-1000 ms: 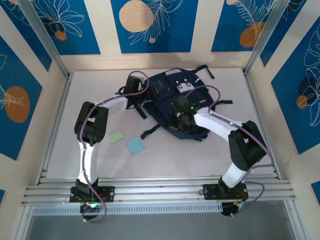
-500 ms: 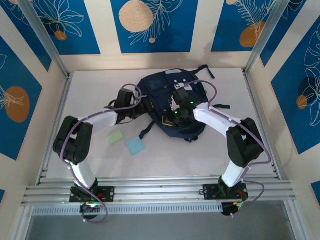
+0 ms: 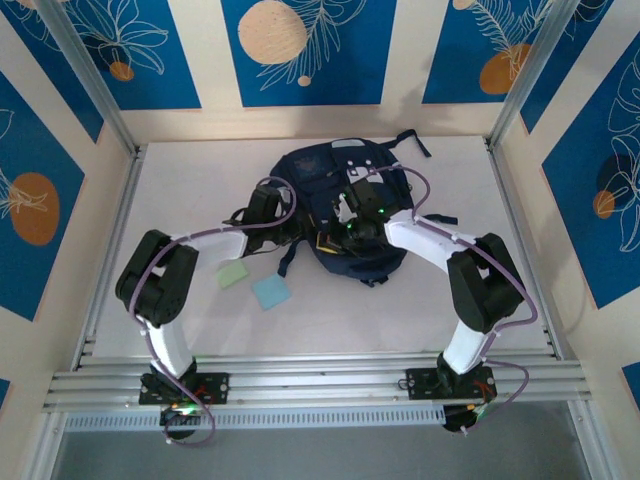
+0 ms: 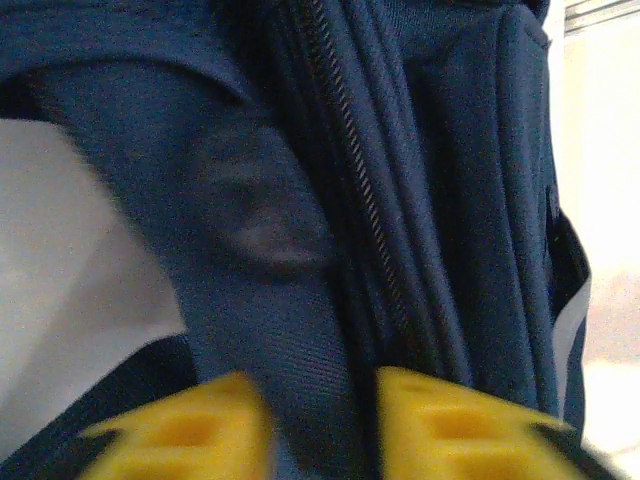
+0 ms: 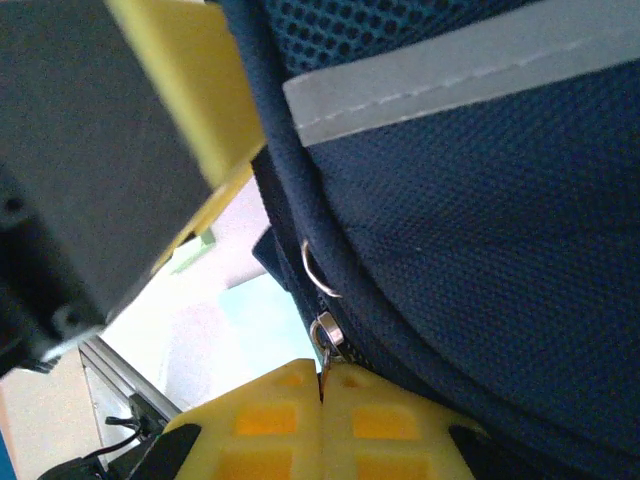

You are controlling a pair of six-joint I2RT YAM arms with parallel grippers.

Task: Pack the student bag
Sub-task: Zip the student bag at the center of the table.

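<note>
The backpack (image 3: 345, 185) lies at the far middle of the white tabletop (image 3: 180, 180), its top end close to the back wall, with a black strap (image 3: 412, 140) trailing toward the far right corner. Bare tabletop stretches wide on both sides of it, out to the metal side rails (image 3: 110, 250). A broad bare band also runs between it and the near rail, where the two arm bases stand. Near the left arm (image 3: 200, 245) two paper squares lie flat, just beside each other and apart from the backpack: a green square (image 3: 233, 274) and a blue square (image 3: 271, 291).

From above, both arms bend in to the near edge of the backpack and their tips sit close together on it, but the grips are too small to read there. The left wrist view supplies that, though blurred: the yellow left fingers (image 4: 235, 425) are still apart, closing over navy fabric beside a zip line (image 4: 360, 200). The right wrist view shows the right fingers (image 5: 322, 420) pressed flat together, pinching the metal zip pull (image 5: 325, 335), which hangs from a small ring (image 5: 318, 268) below a grey stripe (image 5: 450, 80). Past the fabric, that view also catches the two paper squares on the tabletop.

Count: one backpack, two arms, two paper squares, one zip pull
</note>
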